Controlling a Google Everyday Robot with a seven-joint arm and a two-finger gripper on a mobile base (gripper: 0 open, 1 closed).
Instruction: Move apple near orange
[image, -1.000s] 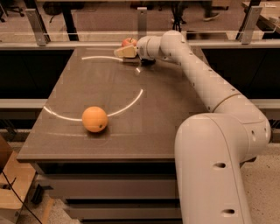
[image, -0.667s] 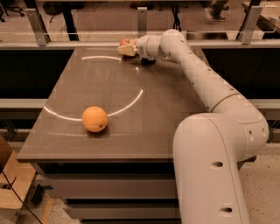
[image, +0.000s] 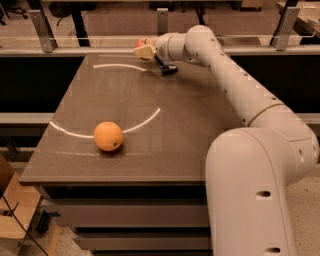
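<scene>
The orange (image: 108, 136) sits on the dark table (image: 200, 125) near its front left, round and smooth with a small dark spot. The apple (image: 140, 43) shows only as a small reddish patch at the table's far edge, mostly hidden behind the gripper. My gripper (image: 145, 51) is at the far edge right against the apple, reached out on the long white arm (image: 235, 80). The apple and the orange are far apart, almost the table's whole depth.
A glass or rail barrier with metal posts (image: 42, 30) runs along behind the table's far edge. Curved light reflections cross the tabletop. A wooden item (image: 12, 210) stands on the floor at the lower left. My white base (image: 250, 200) fills the front right.
The gripper has moved slightly up and closed on the apple. The orange has not moved.
</scene>
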